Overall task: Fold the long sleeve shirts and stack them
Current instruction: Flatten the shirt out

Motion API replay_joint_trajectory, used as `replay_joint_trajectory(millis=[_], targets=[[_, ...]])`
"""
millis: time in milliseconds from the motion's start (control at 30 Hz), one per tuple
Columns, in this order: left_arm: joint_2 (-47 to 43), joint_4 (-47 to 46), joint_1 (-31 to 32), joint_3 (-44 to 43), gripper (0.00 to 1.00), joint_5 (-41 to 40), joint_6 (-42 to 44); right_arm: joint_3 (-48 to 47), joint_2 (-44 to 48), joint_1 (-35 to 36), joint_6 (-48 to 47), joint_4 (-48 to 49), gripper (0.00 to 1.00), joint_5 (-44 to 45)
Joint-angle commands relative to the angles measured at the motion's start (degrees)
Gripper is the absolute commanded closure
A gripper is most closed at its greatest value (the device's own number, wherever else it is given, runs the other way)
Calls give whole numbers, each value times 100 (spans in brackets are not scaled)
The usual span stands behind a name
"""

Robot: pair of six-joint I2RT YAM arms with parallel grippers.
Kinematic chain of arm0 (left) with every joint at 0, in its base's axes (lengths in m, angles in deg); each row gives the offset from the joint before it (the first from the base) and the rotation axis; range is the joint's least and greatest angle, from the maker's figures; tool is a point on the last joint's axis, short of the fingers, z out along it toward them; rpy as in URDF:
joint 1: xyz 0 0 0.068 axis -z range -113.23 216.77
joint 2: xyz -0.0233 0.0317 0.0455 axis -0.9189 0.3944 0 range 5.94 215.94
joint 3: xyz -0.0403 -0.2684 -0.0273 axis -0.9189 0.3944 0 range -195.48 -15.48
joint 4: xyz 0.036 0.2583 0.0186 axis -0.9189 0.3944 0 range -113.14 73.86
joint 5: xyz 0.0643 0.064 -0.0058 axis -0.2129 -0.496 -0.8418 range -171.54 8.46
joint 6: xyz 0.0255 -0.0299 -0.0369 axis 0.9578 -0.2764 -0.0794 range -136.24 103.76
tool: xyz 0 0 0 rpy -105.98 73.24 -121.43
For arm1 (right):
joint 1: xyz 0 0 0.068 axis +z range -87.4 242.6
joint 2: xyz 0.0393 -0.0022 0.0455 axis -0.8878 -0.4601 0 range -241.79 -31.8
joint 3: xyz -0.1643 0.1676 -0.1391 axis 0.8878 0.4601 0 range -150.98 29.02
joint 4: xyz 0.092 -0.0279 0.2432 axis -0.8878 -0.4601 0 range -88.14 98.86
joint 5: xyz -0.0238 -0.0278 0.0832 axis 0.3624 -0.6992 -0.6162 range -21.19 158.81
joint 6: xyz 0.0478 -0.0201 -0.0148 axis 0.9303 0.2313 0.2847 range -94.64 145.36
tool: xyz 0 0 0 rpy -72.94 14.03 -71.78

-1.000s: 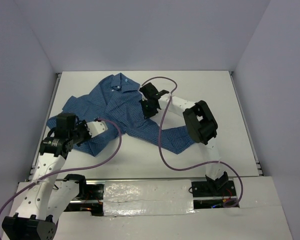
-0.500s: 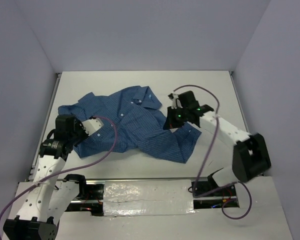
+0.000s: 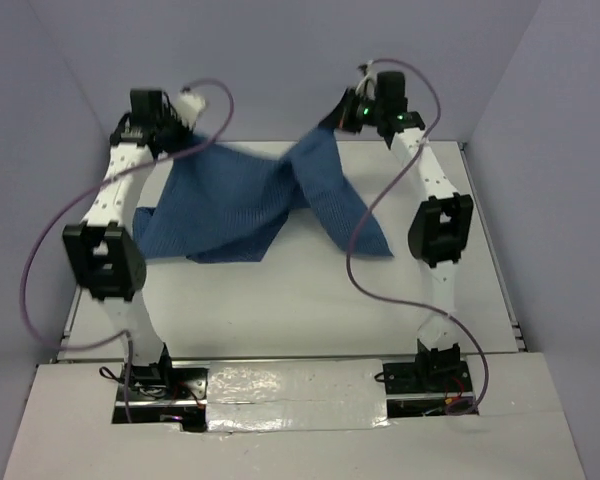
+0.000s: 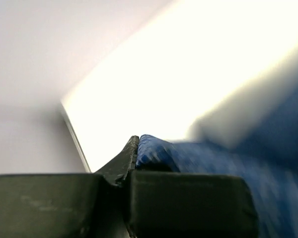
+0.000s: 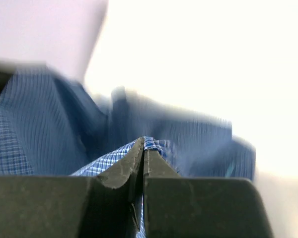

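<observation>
The blue checked shirt (image 3: 242,195) hangs in the air over the far half of the bench (image 3: 300,300), strung between the two arms and sagging in the middle. One loose end trails down toward the bench's left side and another toward its right of centre, though whether either end touches the bench cannot be told. The left gripper (image 3: 176,132) sits high above the bench's far left corner, and the left wrist view shows its jaws pinched together on a bunched fold of the cloth. The right gripper (image 3: 348,112) is high above the bench's far edge, right of the middle. In the right wrist view its jaws are likewise clamped on a ridge of checked fabric.
</observation>
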State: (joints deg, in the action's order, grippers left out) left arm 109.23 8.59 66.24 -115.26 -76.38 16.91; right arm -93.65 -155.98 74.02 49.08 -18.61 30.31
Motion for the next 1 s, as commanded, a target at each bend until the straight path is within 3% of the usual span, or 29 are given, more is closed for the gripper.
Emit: replay_joint_trajectory(millis=[0,67,100,167,267,400,533,633,767,800,967], targets=[[1506,-763,-105,-4926,100,580,-1423,-3351,-1011,-938,3143,2991,100,156],[1976,-1568,-87,-5437,100,749,-1844,-2494,-408,-1333,3717,5247,100,849],[1454,-3000,-78,-4480,100,705,-1925,-2133,-162,-1396,3405,5329,100,1488],[941,-4389,-70,-3333,100,835,-1778,-2243,367,-1458,2711,5225,100,1714],[1141,-4499,-43,-3705,100,1381,-1548,-2358,719,-1520,2014,5173,100,1706],[1141,-5053,10,-3688,100,1197,-1109,-1745,1123,-1581,1733,4760,100,1443],[791,-4738,10,-3435,100,1205,-705,-638,1975,-1590,1364,4277,100,1038],[-87,-4281,18,-2066,100,1688,49,951,2950,-1582,1073,4258,100,644],[-1133,-2553,10,-378,100,2111,1803,3377,4373,-1573,731,4119,100,580],[-1544,-1861,10,339,100,2033,2036,4182,4872,-1573,547,3970,100,633],[-2768,-827,27,3036,100,1225,3011,6574,6106,-1179,-279,2414,100,931]])
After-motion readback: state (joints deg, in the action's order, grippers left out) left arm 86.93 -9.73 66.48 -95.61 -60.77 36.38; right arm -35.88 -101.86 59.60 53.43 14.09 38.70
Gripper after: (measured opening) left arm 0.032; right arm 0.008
